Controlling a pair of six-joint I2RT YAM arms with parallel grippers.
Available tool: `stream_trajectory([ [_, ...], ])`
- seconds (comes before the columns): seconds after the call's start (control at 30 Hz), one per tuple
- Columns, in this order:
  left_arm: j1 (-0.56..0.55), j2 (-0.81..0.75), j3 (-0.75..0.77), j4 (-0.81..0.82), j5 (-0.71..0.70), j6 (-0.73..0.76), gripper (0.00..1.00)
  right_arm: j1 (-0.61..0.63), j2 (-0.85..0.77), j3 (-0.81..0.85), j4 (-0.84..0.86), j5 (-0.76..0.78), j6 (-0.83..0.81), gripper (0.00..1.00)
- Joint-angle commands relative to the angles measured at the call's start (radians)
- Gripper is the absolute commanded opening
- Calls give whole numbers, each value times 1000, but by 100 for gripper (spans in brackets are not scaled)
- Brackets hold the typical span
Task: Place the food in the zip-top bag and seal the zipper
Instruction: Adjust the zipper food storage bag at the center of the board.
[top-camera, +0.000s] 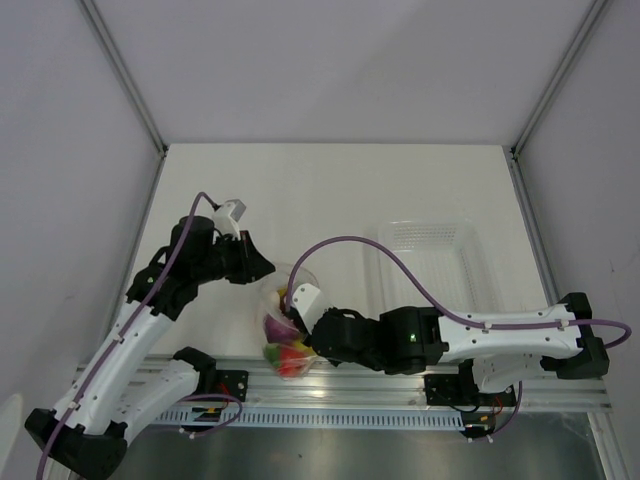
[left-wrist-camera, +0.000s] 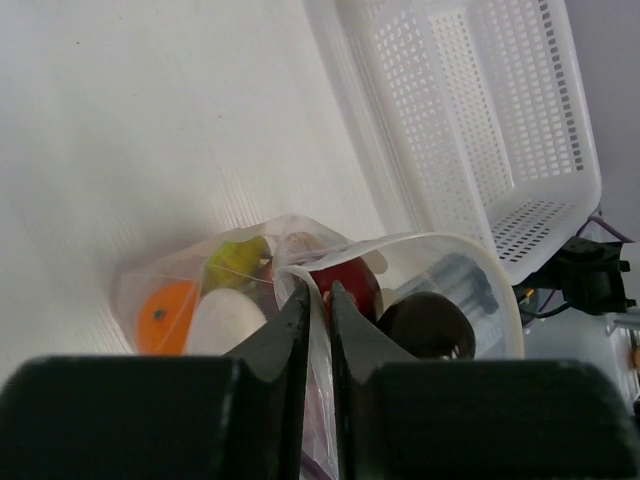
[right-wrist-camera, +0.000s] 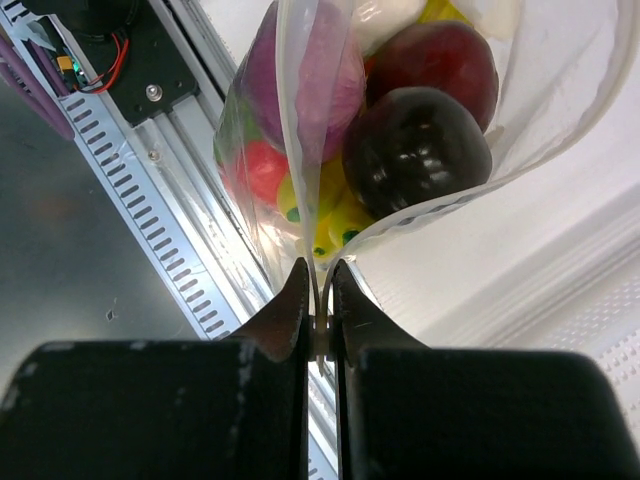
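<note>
Pinching zip-top bag (right-wrist-camera: 300, 150), left tool (left-wrist-camera: 318, 292), right tool (right-wrist-camera: 320, 278)

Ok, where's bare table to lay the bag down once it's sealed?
Bare table runs along the far edge, beyond the left claw and the white plastic basket. It is crowded at the near edge, where the right claw also pinches the zip-top bag.

Overhead view looks down on table (top-camera: 300, 190), wrist views close, sharing zip-top bag (left-wrist-camera: 330, 240)

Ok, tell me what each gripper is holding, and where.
The bag: left gripper and right gripper each pinch its mouth edge, at different spots.
</note>
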Motion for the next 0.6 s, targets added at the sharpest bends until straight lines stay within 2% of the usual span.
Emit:
stream_trajectory([
  [0.0, 3, 18, -9, 47, 54, 10, 12, 2, -25, 55, 1, 28, -21, 0],
  [0.03, 5, 17, -10, 52, 54, 7, 6, -1, -25, 56, -5, 31, -18, 0],
  [0.1, 5, 8, -9, 49, 50, 7, 1, -1, -28, 55, -8, 33, -17, 0],
  [0.27, 5, -29, -4, 27, 19, 7, 1, -4, -41, 47, -17, 41, -6, 0],
  [0.3, 5, -35, -7, 23, 14, 7, 4, -4, -43, 47, -19, 41, -6, 0],
  [0.33, 3, -45, -10, 21, -2, 7, 21, -4, -43, 44, -16, 37, -6, 0],
  [0.43, 5, -51, -23, 15, -6, 4, 41, -4, -42, 43, -13, 33, -4, 0],
  [0.57, 3, -52, -32, 12, 16, -2, 42, -6, -35, 43, -8, 31, -6, 0],
])
